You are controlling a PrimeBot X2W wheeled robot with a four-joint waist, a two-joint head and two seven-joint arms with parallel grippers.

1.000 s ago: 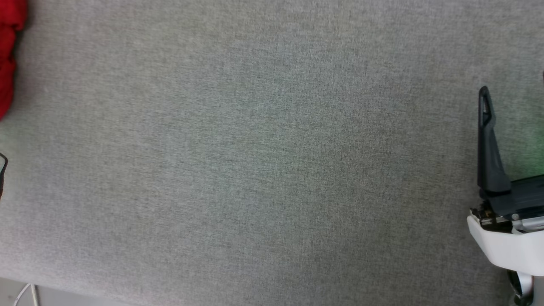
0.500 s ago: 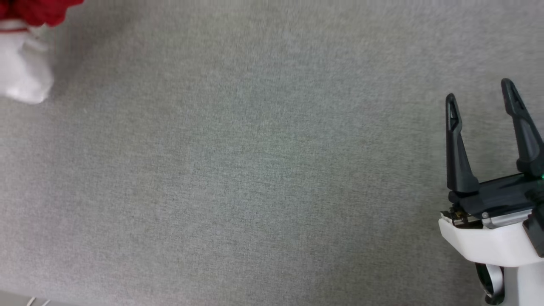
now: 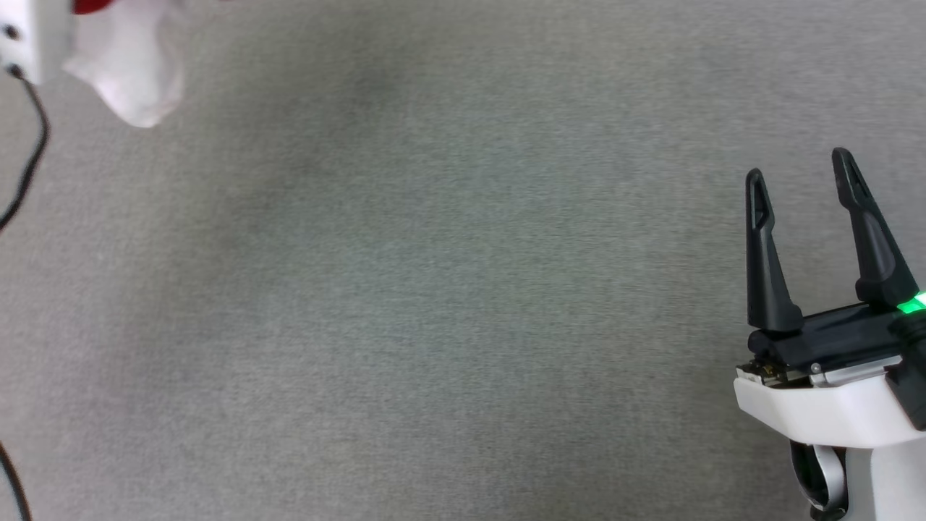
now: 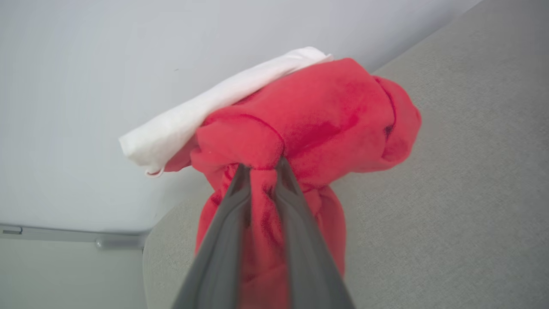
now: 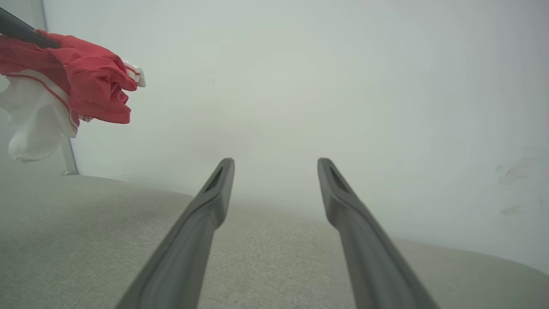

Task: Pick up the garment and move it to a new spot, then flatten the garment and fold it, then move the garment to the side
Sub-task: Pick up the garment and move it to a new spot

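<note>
A grey, finely woven cloth surface point(image 3: 434, 289) spreads flat and matte under both arms, and a plain pale wall point(image 5: 300, 64) rises behind its softly rounded far edge.

The left gripper point(image 4: 261, 165) has its two long dark fingers drawn almost together, with only a narrow gap that is stuffed with red fabric. They pinch the garment point(image 4: 317, 116), a soft, fleecy-looking red bundle. It bulges past the fingertips in rounded folds and also drapes back along both fingers. A white sleeve point(image 4: 193, 116) of smoother cloth sticks out beyond the tips to one side as a flattened tube. From the right wrist view the bundle hangs clear of the surface against the wall, and red-and-white striped trim point(image 5: 55, 92) edges the limp, crumpled sleeve below the red folds.

The right gripper point(image 3: 798, 165) hovers over bare cloth, well apart from the garment. Its fingers are spread wide in a V with nothing between them and touch nothing. They are slim, tapered and matte black, with a slot near each tip, and they rise from a dark block on a glossy white housing. A small green light point(image 3: 913, 304) glows at the base of the outer finger. A thin black cable point(image 3: 32, 159) loops down near the left arm's white casing.
</note>
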